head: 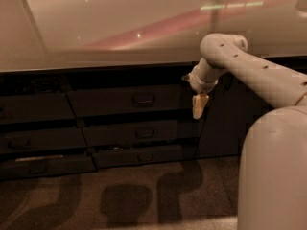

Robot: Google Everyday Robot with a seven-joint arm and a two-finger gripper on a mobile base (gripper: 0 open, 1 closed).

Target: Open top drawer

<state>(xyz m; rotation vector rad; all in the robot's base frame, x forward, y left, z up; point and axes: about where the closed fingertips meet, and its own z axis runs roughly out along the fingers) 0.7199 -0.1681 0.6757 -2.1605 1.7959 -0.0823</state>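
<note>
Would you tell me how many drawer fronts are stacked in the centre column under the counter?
3: the wide dark-grey top drawer, a slimmer dark middle drawer, a dark bottom drawer lowest. The cream-tipped pincer hangs at the top drawer's right end. None seems hidden.

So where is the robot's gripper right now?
In the camera view, the gripper hangs pointing down right of centre, at the right end of the top drawer, to the right of its small handle.

Glossy countertop [120,28], matt top drawer [105,103], smooth pale tool [197,113] beside its end
</note>
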